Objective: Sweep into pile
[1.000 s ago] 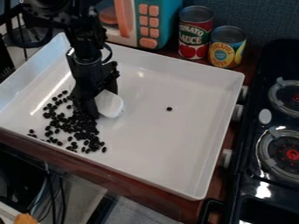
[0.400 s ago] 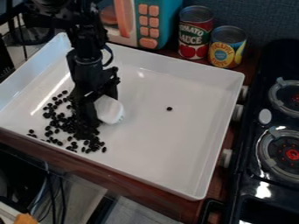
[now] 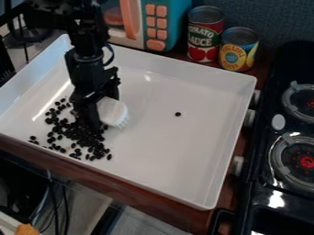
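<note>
The robot arm [image 3: 87,69] is black all over, with big chunky bits up top, a round middle like a can with a thin shiny ring, bumpy edges lower down, and a dark, skinny cable [image 3: 111,55] curving out at its side.

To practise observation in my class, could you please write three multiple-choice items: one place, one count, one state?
1. Where is the single stray bean?
A) on a stove
B) inside the white tray
C) on the floor

2. How many cans stand behind the tray?
A) none
B) four
C) two

3. How do the other beans lie?
A) clustered, with loose edges
B) in one straight line
C) evenly across the tray

1 B: white tray bottom surrounds it.
2 C: two stand side by side.
3 A: scattered beans fringe a dense patch.
</note>
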Tool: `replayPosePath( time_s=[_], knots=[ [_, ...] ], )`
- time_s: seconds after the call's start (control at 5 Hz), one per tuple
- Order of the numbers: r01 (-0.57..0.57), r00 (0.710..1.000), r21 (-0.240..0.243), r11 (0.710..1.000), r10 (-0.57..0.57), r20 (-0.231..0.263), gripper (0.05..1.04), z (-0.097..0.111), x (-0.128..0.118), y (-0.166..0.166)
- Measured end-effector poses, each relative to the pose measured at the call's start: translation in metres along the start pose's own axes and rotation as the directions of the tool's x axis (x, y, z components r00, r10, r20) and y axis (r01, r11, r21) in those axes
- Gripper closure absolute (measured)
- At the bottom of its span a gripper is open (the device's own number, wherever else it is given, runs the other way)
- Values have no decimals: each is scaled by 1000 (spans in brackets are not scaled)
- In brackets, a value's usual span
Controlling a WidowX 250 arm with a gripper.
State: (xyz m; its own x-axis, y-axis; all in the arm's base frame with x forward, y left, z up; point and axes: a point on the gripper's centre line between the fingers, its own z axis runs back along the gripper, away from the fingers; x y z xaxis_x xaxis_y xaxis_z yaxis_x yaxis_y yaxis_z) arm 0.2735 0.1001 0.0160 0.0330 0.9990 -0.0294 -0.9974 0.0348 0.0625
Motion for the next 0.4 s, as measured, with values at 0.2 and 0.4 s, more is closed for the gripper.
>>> replayPosePath(
  time_s=[0.2,0.4],
  knots=[
    [3,1000,18,1000,-3,11,354,-8,-1,12],
    [17,999,6,1000,-18,47,354,-11,0,20]
  ],
)
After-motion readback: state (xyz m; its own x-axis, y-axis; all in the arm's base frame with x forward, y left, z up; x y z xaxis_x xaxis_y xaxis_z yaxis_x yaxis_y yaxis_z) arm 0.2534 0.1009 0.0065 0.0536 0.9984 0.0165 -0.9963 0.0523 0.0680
